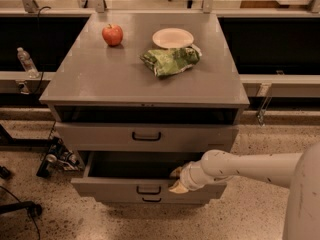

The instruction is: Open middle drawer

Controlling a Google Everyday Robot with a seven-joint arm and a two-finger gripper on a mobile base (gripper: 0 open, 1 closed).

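The gripper (pixel 176 180) pinches the front lip of the middle drawer (pixel 107 187), which is already well out. Pulling isn't done yet; next, keep hold and pull it further out.

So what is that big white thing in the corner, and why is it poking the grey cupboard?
That white thing is a robot's arm. It reaches in from the right. The end of it is its "hand", called a gripper. There is only one camera, and it looks down at the front of the grey cabinet.

The gripper is at the top edge of the middle drawer, just to the right of its little black handle. That drawer sticks out from the cabinet, so you can see the dark space inside it. Opening it is the robot's job.

On top of the cabinet lie a red apple, a pale plate and a crumpled green bag. The robot isn't carrying any of them.
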